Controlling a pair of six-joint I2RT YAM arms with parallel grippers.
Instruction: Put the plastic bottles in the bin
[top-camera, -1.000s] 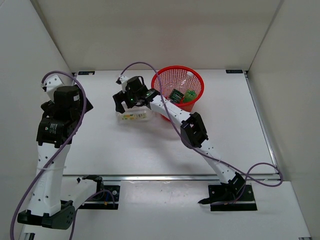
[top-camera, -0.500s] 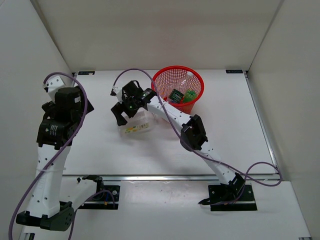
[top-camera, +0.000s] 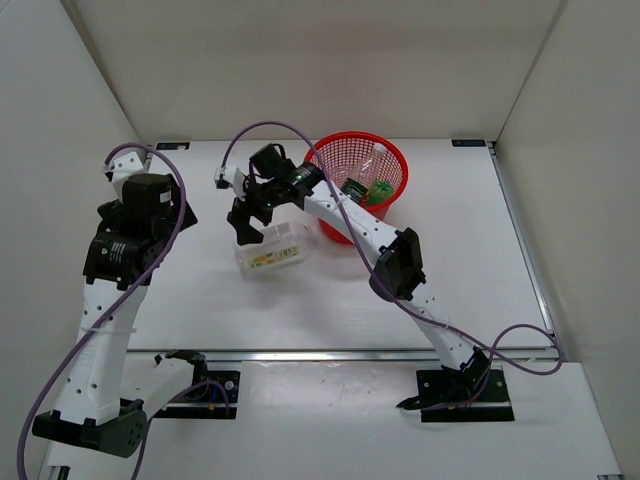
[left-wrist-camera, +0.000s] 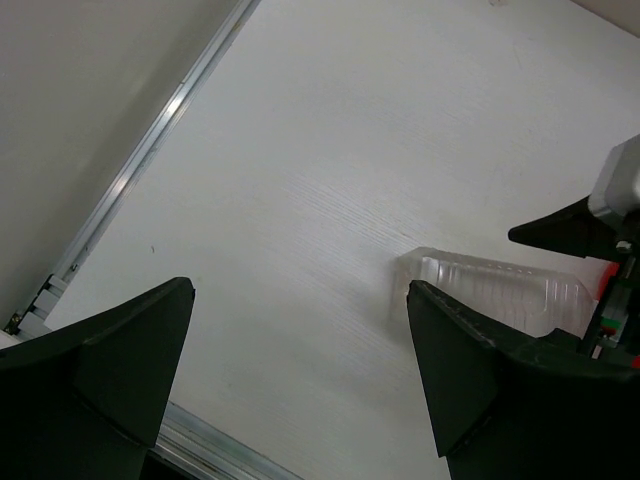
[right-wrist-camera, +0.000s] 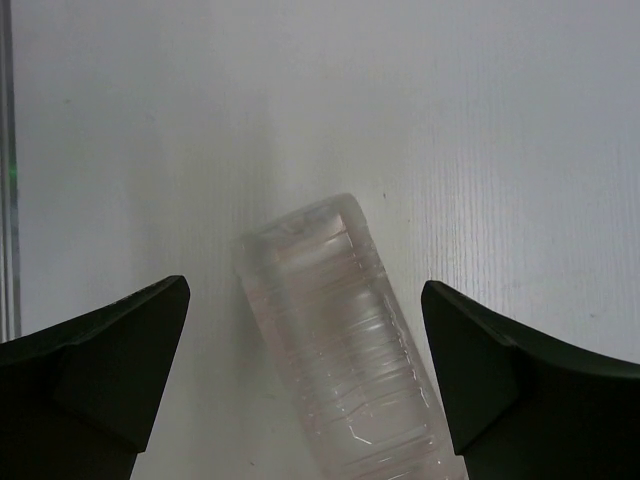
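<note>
White table and white walls close in the workspace; on the bare top lies the last loose bottle, the larger squarish one, clear, on its side, just beside the red bin on its left. The right gripper hovers over it with fingers spread wide and nothing between them but air; the left gripper hangs well apart to the left, also spread and empty. Several things could go wrong, as I judge it. The bottle runs at a slant under the fingers and only its end sits between them, so a pinch that far out could let the long body swing or drop; the thin clear plastic may buckle and squirt out sideways under a hard squeeze; a descent that is off line could nudge the bottle and roll it away. With the bin so near, a low carry could knock the bottle or the wrist against the rim and tip the basket. By count: three bottles in all, one on the table and what look like two in the bin, namely a small green one and a small clear labelled one leaning on the far wall; one bin; two grippers.
</note>
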